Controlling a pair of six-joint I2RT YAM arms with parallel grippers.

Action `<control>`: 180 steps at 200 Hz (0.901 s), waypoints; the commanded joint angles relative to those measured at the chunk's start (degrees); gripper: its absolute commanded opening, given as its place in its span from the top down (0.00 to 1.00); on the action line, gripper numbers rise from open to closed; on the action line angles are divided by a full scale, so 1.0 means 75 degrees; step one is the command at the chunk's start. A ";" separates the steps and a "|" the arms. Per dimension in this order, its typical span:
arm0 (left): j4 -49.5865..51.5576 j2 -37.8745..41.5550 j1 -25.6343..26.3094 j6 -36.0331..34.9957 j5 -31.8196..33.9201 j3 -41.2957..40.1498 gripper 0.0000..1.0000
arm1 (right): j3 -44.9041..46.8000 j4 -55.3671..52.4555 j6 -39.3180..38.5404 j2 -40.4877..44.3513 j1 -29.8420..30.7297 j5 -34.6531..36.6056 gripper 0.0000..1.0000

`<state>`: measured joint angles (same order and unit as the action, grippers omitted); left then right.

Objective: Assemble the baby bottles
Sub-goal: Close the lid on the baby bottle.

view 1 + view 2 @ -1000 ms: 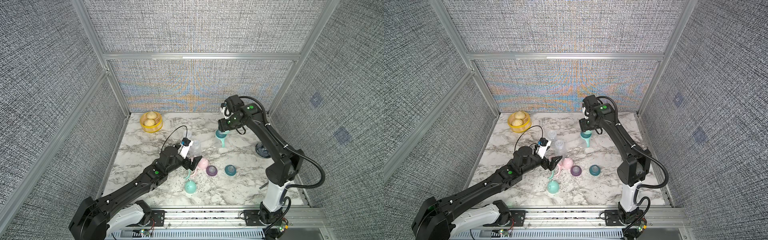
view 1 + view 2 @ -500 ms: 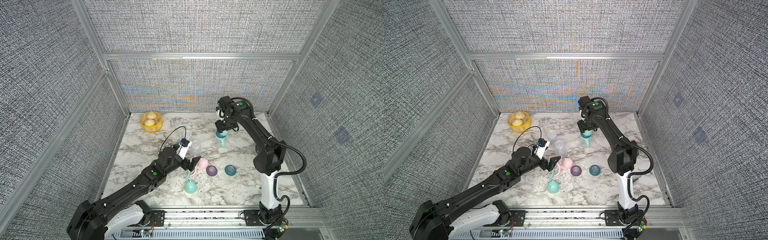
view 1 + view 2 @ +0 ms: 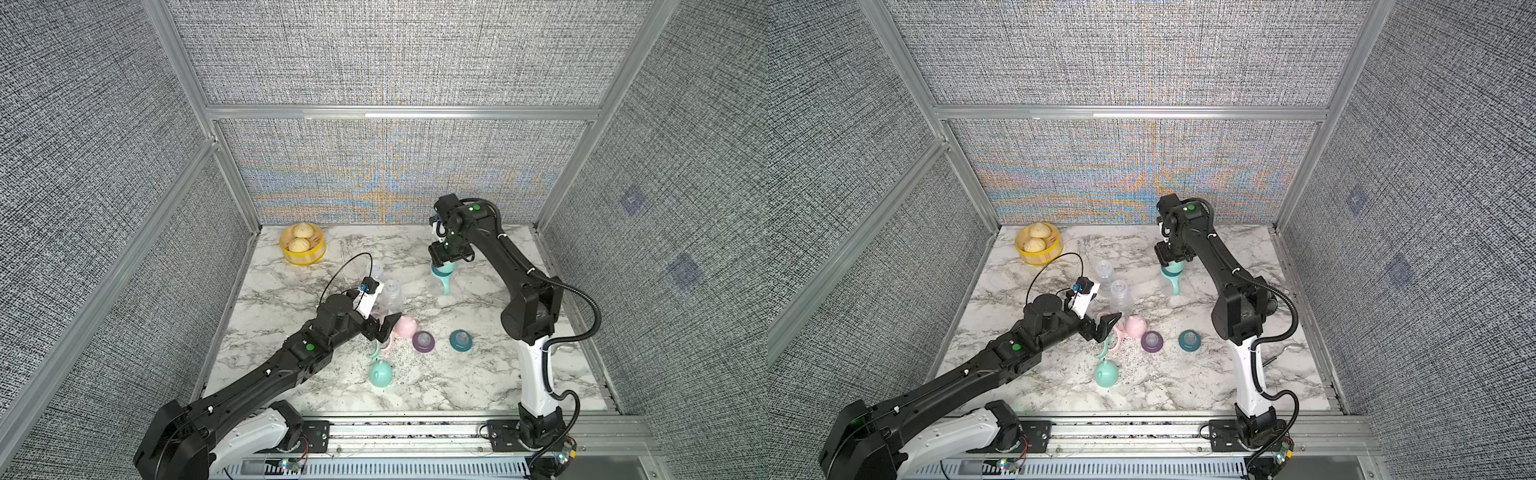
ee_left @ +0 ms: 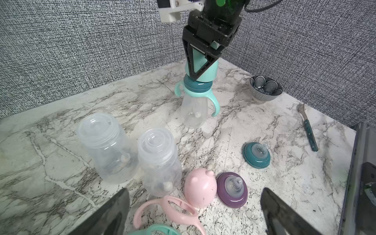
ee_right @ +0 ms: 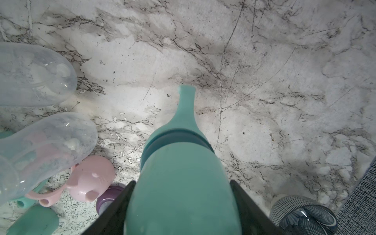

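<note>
Mint dome cap point(image 4: 203, 67) is what my right jaws are clamped on, seated over the teal collar point(image 4: 197, 86) of the one built-up bottle point(image 4: 193, 114). That bottle stands upright on the marble tabletop point(image 3: 457, 386), toward the back wall. My left jaws hang wide apart, holding nothing, above the pink handle ring point(image 4: 166, 198) (it lies flat just beside the pink cap point(image 4: 200, 187)). Two bare clear bottles point(image 4: 105, 150) stand side by side close by. A purple collar point(image 4: 232, 189) and a second teal collar point(image 4: 257, 154) lie near the pink cap, and another mint cap point(image 3: 380, 372) lies nearer the front rail.
</note>
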<state>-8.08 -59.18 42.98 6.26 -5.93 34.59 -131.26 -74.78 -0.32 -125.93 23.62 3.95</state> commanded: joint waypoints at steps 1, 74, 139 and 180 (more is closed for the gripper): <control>-0.0038 -0.0007 -0.0008 -0.0015 0.0076 -0.0006 0.00 | -0.0033 -0.0086 -0.0110 -0.0037 -0.0009 -0.0213 0.30; -0.0049 -0.0028 -0.0012 -0.0026 0.0088 -0.0018 0.00 | 0.0281 -0.0055 -0.0122 -0.0097 -0.0020 -0.0257 0.30; -0.0061 -0.0056 -0.0012 -0.0026 0.0041 0.0005 0.00 | 0.0310 -0.0038 -0.0134 -0.0207 -0.0037 -0.0281 0.29; -0.0048 -0.0044 -0.0009 -0.0042 0.0053 0.0023 0.00 | -0.0056 -0.0322 -0.0192 -0.0370 -0.0033 -0.0269 0.29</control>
<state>-8.08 -59.55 42.98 6.24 -5.96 34.59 -130.54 -73.82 -0.95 -127.48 23.31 2.48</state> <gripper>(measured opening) 0.999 0.712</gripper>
